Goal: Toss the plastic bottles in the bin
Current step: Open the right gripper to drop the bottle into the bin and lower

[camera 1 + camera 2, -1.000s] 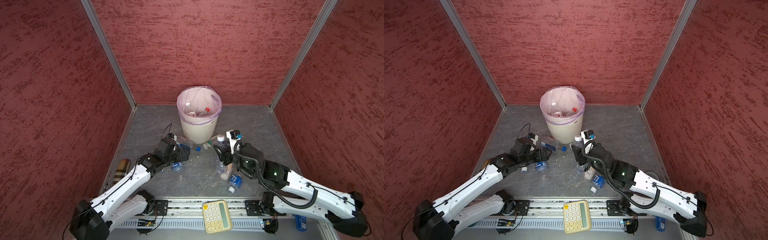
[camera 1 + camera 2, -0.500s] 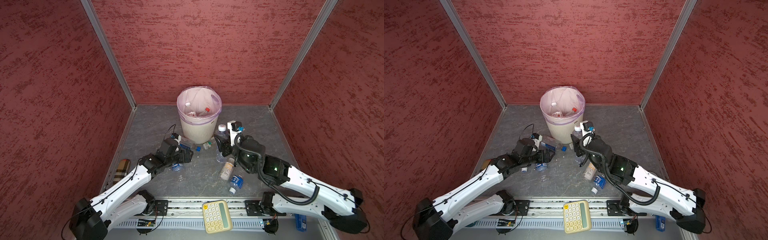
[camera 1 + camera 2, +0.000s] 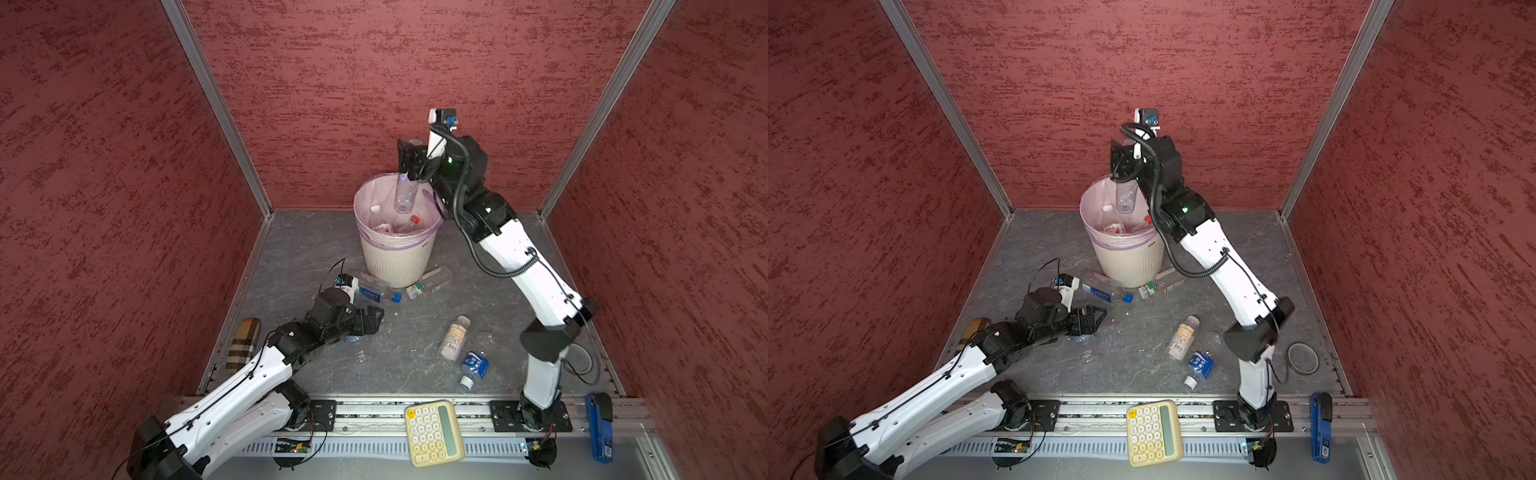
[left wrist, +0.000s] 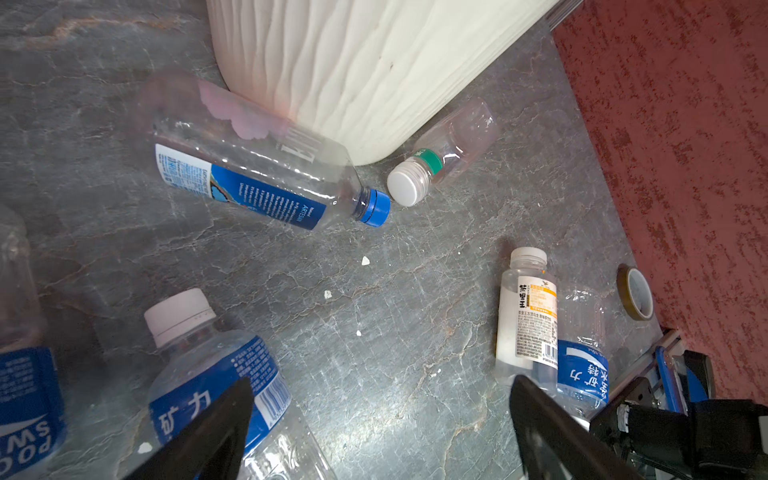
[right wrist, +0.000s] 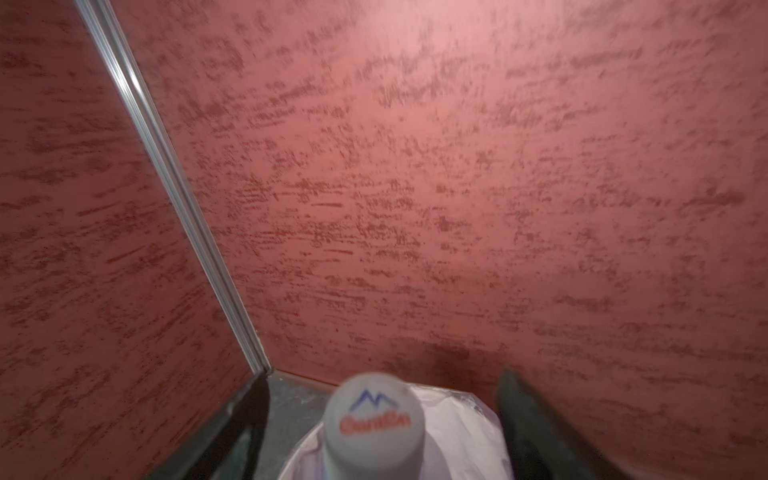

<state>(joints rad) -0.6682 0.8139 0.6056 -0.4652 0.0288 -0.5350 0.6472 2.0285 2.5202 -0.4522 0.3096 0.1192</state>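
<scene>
Right arm is up high, and the right claw (image 3: pixel 409 168) sits directly above the bin (image 3: pixel 395 262) at the back of the table (image 3: pixel 311 257). A clear bottle (image 3: pixel 405 195) hangs cap-up right under it, over the bin's open mouth. On the right wrist camera the white cap (image 5: pixel 374 419) sits between the black fingers (image 5: pixel 245 424), with a visible gap on each side. So that claw is spread wide and grips nothing.

Down in the pink-lined bin there's a white-capped bottle (image 3: pixel 376 209) and a red-capped bottle (image 3: pixel 414 219) among the rest.

Over on the left, the left claw (image 3: pixel 372 318) is low over the table, short of the bin, with its jaws wide apart and nothing clamped between them. The left wrist camera shows a blue-labelled bottle (image 4: pixel 216 374) lying partly under one finger; whether they touch, I cannot tell.

There are plenty of bottles on the table. A blue-capped bottle (image 3: pixel 376 291) lies against the foot of the bin, and a green-banded bottle (image 3: pixel 430 282) lies beside it, also at the bin's base. Nearer the front, a yellow-labelled bottle (image 3: pixel 453 343) lies just beside a small blue bottle (image 3: pixel 473 368). A cream calculator (image 3: pixel 432 432) rests on the front rail.
</scene>
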